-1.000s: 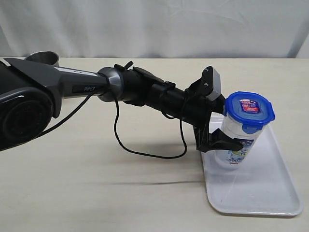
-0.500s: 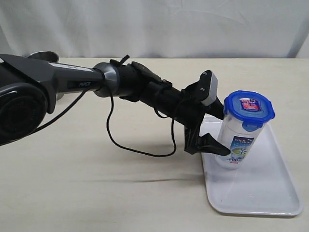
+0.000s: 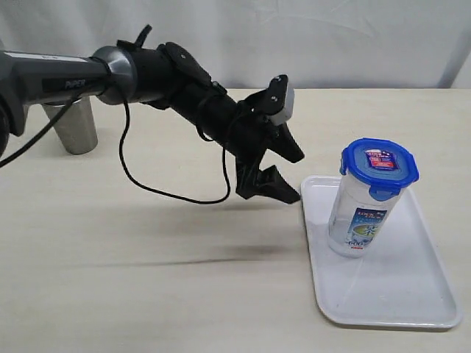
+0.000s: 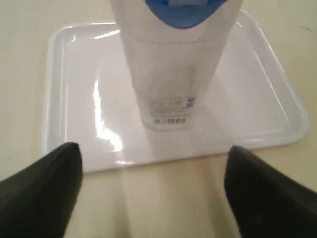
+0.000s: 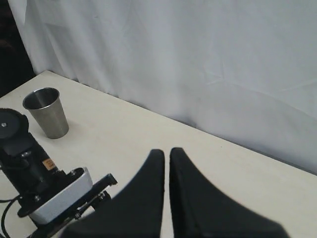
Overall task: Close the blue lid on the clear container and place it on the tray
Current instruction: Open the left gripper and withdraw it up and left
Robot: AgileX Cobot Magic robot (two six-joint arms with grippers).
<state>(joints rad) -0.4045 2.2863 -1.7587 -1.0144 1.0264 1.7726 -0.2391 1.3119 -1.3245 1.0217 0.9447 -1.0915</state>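
Observation:
The clear container (image 3: 360,213) stands upright on the white tray (image 3: 390,301), with the blue lid (image 3: 379,165) sitting on top of it. My left gripper (image 3: 296,178) hangs open just left of the tray, apart from the container, with nothing between its fingers. In the left wrist view the container (image 4: 171,74) stands on the tray (image 4: 64,99) ahead of the open left gripper (image 4: 153,148), and a blue lid tab (image 4: 183,12) shows at the frame's edge. My right gripper (image 5: 167,151) is shut and empty above the table, out of the exterior view.
A grey steel cup (image 3: 73,125) stands at the far left of the table, also in the right wrist view as the cup (image 5: 45,111). The left arm (image 3: 169,81) and its loose black cable (image 3: 169,195) stretch across the table's middle. A white curtain hangs behind.
The left gripper has let go of the container and drawn back to the left and upward. The container stays upright on the tray. The right gripper has stayed shut.

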